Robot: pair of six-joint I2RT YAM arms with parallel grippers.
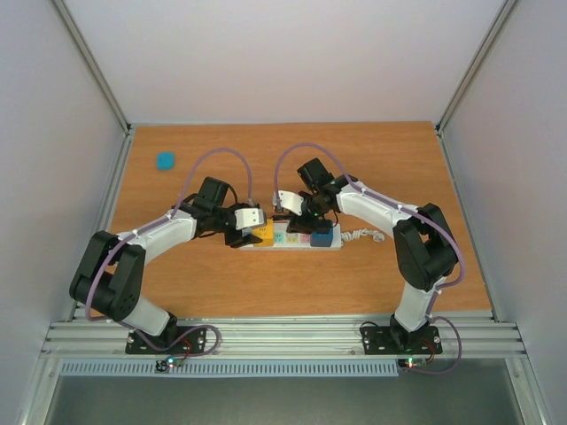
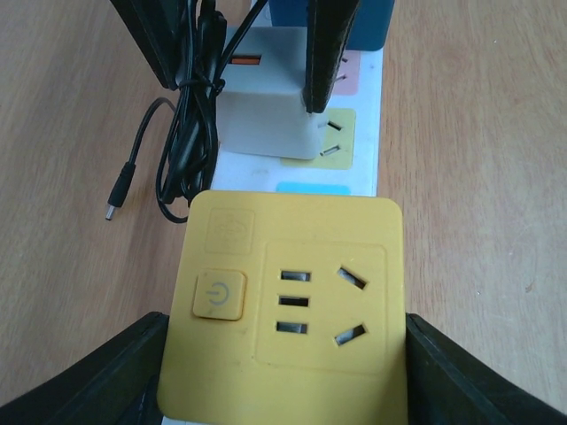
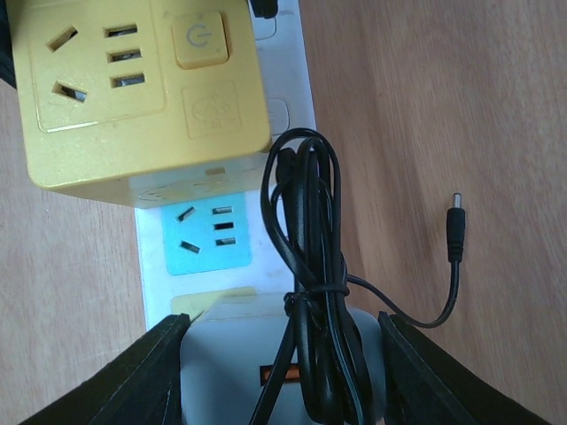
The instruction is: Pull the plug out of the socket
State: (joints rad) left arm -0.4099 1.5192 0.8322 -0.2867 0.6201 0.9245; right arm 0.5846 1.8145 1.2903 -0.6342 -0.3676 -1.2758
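Top camera only: You saw the whole power strip (image 1: 292,240), a blue block (image 1: 322,235) on its right end, and its white cord (image 1: 365,235) curled just past that end. A small blue thing (image 1: 165,159) lay well apart, near the back left corner.
Left wrist camera only: You saw the top of the yellow block (image 2: 283,301), with its button and holes. Past it were a yellow outlet face and a pink one.
Right wrist camera only: You saw a blue outlet face between the yellow block and the plug (image 3: 221,354). You also saw the black wire (image 3: 306,221) tied in a bundle on top of the plug.
Both wrist cameras: The wire's little tip lay on the wood beside the strip.
Left hand: Your left gripper (image 2: 285,354) had one finger against each side of the yellow block.
Right hand: Your right gripper (image 3: 283,323) pinched the plug, one finger on each side.
Table: It was a brown wooden table (image 1: 381,177) with metal rails (image 1: 283,335) along the near edge.
Room: Plain white walls (image 1: 266,53) stood on three sides.
Where the strip was: It lay flat in the middle of the table, between your two arms.
Which way it pointed: Its long side ran left to right, with the outlet faces up. The yellow block was at the left end and the cord at the right end.
Where the plug was: It sat on the strip between the yellow block and the blue block.
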